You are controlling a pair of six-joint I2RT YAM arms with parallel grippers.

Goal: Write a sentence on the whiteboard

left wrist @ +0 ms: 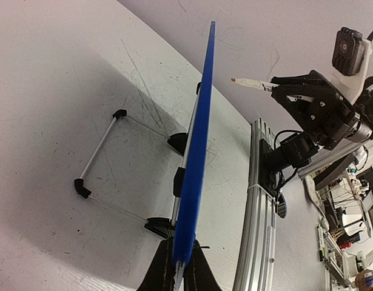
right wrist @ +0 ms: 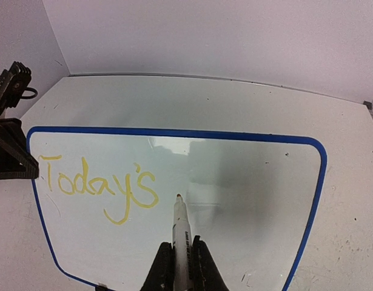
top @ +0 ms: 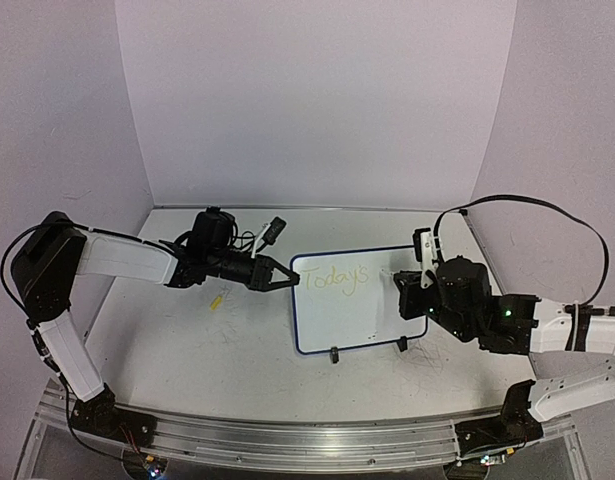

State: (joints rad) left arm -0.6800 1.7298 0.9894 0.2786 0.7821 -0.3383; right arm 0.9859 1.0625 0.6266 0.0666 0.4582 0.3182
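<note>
The whiteboard [top: 362, 322] stands tilted on its black feet at mid-table. Its upper left bears the pale-yellow word "Today's" [top: 335, 279], all that shows of the sentence. My left gripper [top: 285, 281] is shut on the board's left edge. In the left wrist view the whiteboard [left wrist: 200, 127] appears edge-on as a blue strip clamped in that gripper [left wrist: 178, 271]. My right gripper [right wrist: 181, 262] is shut on a white marker [right wrist: 181, 225]. Its tip sits just right of "Today's" [right wrist: 101, 187], at or close above the whiteboard [right wrist: 253, 200]. The right gripper [top: 403, 284] is at the board's right side.
A small yellow cap [top: 217, 299] lies on the table left of the board, under the left arm. The board's wire stand [left wrist: 101, 151] reaches out behind it. Grey scribbles mark the tabletop [top: 427, 365]. An aluminium rail [top: 287, 440] lines the near edge; walls enclose three sides.
</note>
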